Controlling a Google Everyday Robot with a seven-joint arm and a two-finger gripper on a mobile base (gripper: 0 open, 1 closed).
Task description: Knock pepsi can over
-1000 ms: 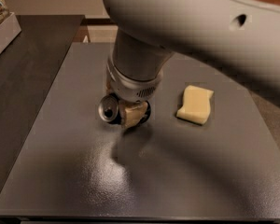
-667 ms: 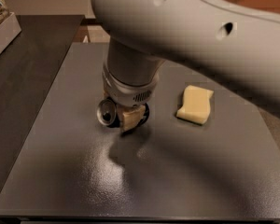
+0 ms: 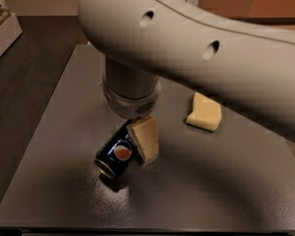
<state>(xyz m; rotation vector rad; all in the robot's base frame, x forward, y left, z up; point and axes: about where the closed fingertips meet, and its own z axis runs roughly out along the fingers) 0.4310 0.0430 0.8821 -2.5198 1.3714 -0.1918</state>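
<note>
The pepsi can (image 3: pixel 116 154) is dark blue with a round red-white-blue logo. It lies on its side on the grey table (image 3: pixel 211 191), silver end pointing to the front left. My gripper (image 3: pixel 146 147) hangs from the big grey arm (image 3: pixel 196 58) just right of the can, its beige tip next to the can's upper end. The wrist hides the space behind the can.
A pale yellow sponge (image 3: pixel 204 112) lies on the table to the right of the gripper. A dark counter (image 3: pixel 24 82) runs along the left, with a white box (image 3: pixel 2 31) at its far end. The arm covers the upper right of the view.
The arm has barely moved and the gripper has opened fully. The can, half hidden under the gripper before, now lies in plain sight on its side, nearer the front.
</note>
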